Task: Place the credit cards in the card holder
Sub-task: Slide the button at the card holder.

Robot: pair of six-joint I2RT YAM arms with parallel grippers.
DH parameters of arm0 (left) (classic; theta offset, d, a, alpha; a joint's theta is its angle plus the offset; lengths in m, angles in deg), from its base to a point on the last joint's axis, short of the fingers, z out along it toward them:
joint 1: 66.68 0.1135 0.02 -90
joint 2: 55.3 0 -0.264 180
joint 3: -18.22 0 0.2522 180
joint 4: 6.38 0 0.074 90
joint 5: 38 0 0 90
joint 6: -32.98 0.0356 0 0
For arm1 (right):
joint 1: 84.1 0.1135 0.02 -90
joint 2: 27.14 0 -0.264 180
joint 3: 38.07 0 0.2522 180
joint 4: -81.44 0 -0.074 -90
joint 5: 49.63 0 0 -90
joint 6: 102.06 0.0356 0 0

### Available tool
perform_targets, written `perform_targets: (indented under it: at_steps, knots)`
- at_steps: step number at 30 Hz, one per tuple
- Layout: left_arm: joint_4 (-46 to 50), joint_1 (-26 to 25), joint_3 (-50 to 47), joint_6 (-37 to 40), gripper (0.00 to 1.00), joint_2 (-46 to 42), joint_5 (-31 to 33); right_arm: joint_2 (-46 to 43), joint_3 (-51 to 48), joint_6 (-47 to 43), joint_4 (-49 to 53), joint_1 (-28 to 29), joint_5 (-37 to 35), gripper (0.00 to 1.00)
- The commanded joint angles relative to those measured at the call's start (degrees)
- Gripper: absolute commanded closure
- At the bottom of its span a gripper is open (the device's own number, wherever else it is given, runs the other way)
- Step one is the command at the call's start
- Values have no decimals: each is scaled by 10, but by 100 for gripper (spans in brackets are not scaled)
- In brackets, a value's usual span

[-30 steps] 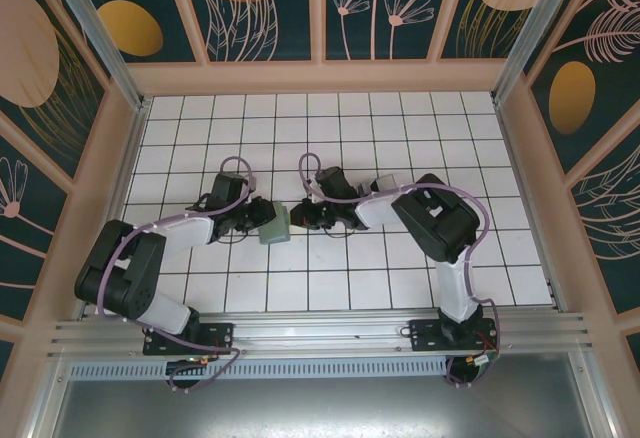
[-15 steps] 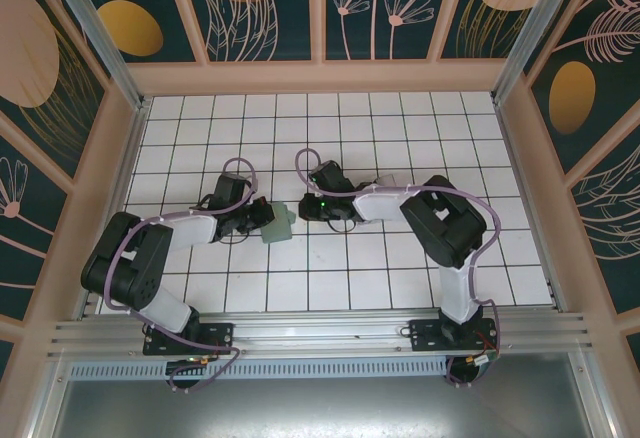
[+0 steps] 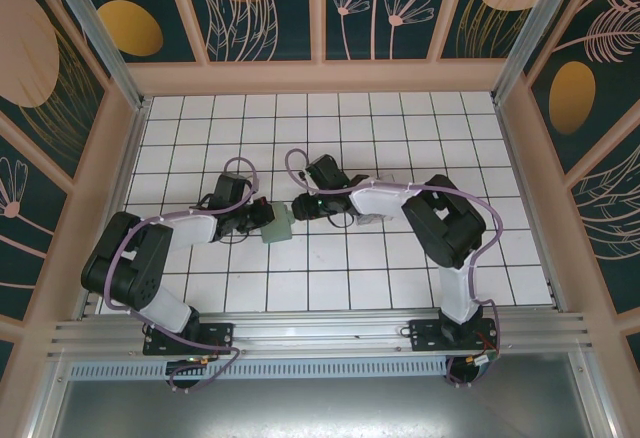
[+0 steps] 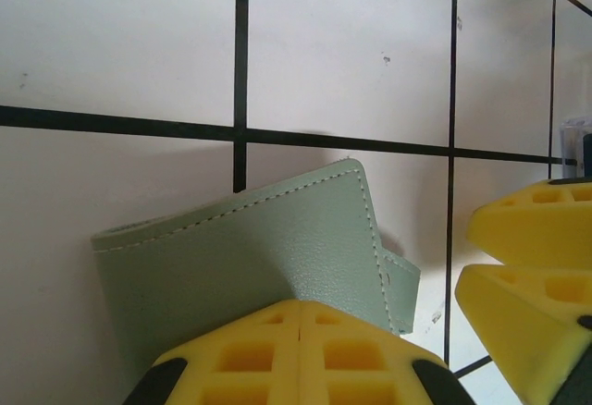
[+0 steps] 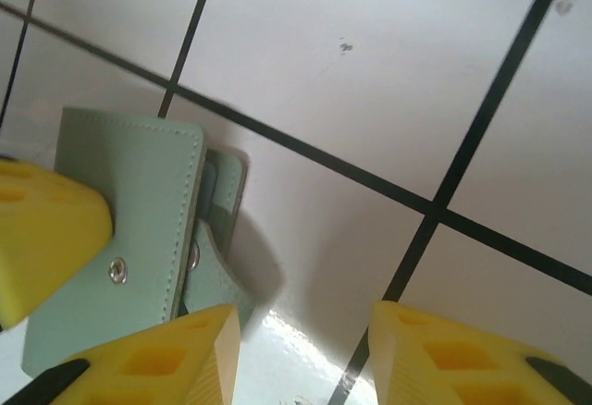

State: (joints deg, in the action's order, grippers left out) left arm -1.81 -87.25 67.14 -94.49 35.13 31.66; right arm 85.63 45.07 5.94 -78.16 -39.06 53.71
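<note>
Grey-green soft stitched folding card holder sits near the middle of the white tiled table, clamped in the clenched left gripper. Just right of it the right gripper stands released and empty. Whether credit cards are already inside I cannot tell, so the task looks unfinished.

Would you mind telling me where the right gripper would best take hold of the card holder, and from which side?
Probably the free edge of the card holder, by its snap tab, coming from the side opposite the left gripper, which is shut on the other end. That edge stands clear and faces the open jaws of the right gripper.
</note>
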Motion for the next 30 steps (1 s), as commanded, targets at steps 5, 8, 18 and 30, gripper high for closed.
perform_targets:
  at_steps: [5, 8, 18, 30]
  knots:
    - [6, 0, -16, 16, 99, 33, -33, -1, -12, -209, -8, -8, -5, 56]
    - [-4, 0, -21, 14, 99, 33, -41, -16, -32, -316, -43, -2, 16, 55]
    - [17, 0, -11, 47, 99, 42, -53, -2, -39, -495, -66, 0, 68, 53]
    - [12, -1, -9, 51, 99, 43, -62, 51, -6, -520, -74, 6, 74, 59]
